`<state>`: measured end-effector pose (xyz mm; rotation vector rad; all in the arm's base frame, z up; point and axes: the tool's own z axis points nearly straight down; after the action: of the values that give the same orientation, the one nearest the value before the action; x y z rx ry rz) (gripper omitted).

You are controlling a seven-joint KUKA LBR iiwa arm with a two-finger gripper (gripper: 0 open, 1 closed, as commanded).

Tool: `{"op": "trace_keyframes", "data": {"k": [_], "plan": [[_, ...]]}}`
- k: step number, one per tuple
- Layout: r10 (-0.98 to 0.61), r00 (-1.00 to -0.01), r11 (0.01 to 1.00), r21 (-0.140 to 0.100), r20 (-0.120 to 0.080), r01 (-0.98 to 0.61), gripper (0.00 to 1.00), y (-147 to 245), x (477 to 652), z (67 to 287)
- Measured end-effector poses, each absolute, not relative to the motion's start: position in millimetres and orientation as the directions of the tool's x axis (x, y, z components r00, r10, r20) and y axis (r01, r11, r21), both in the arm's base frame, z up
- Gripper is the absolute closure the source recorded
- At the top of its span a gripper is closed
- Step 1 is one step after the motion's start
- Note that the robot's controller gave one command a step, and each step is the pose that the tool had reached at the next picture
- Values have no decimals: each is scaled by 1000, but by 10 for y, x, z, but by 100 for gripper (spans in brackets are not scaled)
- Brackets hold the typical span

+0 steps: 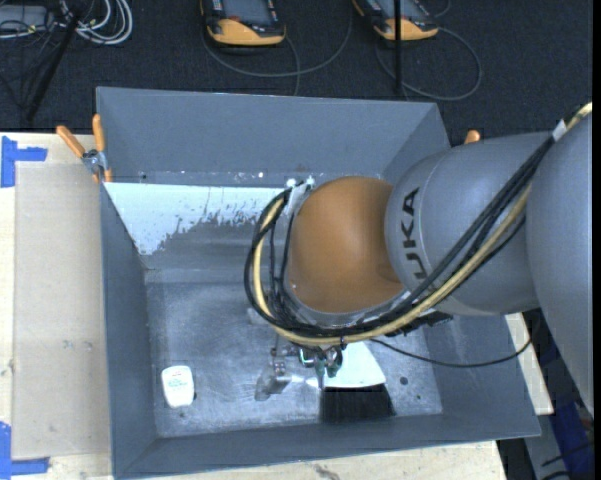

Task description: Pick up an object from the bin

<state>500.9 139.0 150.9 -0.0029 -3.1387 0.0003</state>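
So the gripper (302,366) sits low over the bin (130,298) floor, tucked under the arm's orange wrist cover (338,246). I honestly can't tell if it's released or clenched, and I see nothing in its grasp. Closest candidates: a black brush-like thing (355,404) just beside it on the near-wall side, with a flat white piece (368,370) right next to that, partly under the arm. A small white block (178,385) lies well apart from it, toward the view's left.

My worry: the gripper looks parked on bare floor between things, so closing here probably grabs air. Going for the black one could shove it against the wall.
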Motion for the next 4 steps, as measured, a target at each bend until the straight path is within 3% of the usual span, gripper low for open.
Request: {"op": "trace_keyframes", "data": {"k": [1, 2, 3, 4], "plan": [[3, -1000, 1000, 0, 3, 3, 0, 1388, 5010, 1509], [-50, -999, 999, 2, -2, -50, 0, 1064, 5032, 1197], [-63, -998, 998, 0, 3, -63, 0, 945, 5047, 1094], [-350, -937, 937, -6, 10, -350, 100, 965, 4702, 750]]}}
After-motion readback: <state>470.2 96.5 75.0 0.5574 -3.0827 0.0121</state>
